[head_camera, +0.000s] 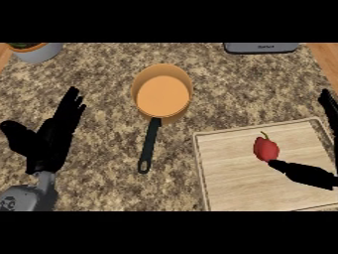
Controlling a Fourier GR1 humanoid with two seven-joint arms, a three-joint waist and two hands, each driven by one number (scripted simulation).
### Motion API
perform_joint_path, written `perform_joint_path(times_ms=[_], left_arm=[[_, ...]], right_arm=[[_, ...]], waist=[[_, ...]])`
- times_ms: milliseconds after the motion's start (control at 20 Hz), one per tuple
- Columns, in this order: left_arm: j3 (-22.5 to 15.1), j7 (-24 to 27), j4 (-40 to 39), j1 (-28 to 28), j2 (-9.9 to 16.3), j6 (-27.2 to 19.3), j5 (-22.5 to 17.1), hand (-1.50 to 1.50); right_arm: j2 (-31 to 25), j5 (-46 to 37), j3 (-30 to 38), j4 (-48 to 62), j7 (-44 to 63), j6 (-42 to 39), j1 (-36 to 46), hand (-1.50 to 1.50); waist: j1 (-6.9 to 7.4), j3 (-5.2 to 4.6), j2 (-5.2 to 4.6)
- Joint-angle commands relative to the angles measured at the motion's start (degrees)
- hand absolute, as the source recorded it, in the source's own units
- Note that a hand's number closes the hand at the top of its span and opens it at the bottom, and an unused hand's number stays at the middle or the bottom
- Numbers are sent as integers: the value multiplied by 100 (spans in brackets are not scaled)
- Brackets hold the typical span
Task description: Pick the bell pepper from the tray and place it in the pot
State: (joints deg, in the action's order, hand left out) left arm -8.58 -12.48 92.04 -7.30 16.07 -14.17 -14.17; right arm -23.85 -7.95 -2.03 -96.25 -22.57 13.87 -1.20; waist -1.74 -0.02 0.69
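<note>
Counter: speckled brown-and-grey granite counter top (91, 89), seen from steeply above; wooden strips along both side edges.
Pot: round orange pot (162, 94) with a long black handle (149, 146) pointing toward the viewer; it stands near the counter's middle, left of the tray.
Tray: pale rectangular wooden tray (237, 183) at lower right.
Pepper: small red bell pepper (266, 148) with a thin stem, lying on the tray's upper middle.
Right hand: black right hand (325, 173) at the right edge, open; thumb tip just beside the pepper's lower side, fingers straight and raised at the far right; nothing grasped.
Left hand: black left hand (54, 136) at lower left, open, fingers up, resting.
Background: grey-white bowl (36, 50) at top left; grey appliance edge (261, 47) at top right.
</note>
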Motion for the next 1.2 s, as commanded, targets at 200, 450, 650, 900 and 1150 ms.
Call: perform_joint_path(times_ms=[200,450,650,900,1150], left_arm=[[6,-98,243,162,-11,17,25,0],[186,-254,177,-18,135,184,-74,0],[-12,-107,39,-4,-90,129,88,0],[71,-452,428,-41,0,164,94,0],[-216,-516,687,102,-363,-119,512,0]], right_arm=[[-1206,-920,583,-1636,779,-82,-1860,-150],[-1856,-1221,714,-3029,2382,-907,-2288,-150],[-2208,-1177,819,-3836,3811,-1642,-2350,-150],[-2163,-1012,579,-3793,5189,-2266,-1674,-150],[-1810,-946,361,-3545,5910,-2726,-860,-150]], waist=[[-8,-13,-26],[36,-18,-51],[71,-21,-69],[217,-5,-79],[203,0,-71]])
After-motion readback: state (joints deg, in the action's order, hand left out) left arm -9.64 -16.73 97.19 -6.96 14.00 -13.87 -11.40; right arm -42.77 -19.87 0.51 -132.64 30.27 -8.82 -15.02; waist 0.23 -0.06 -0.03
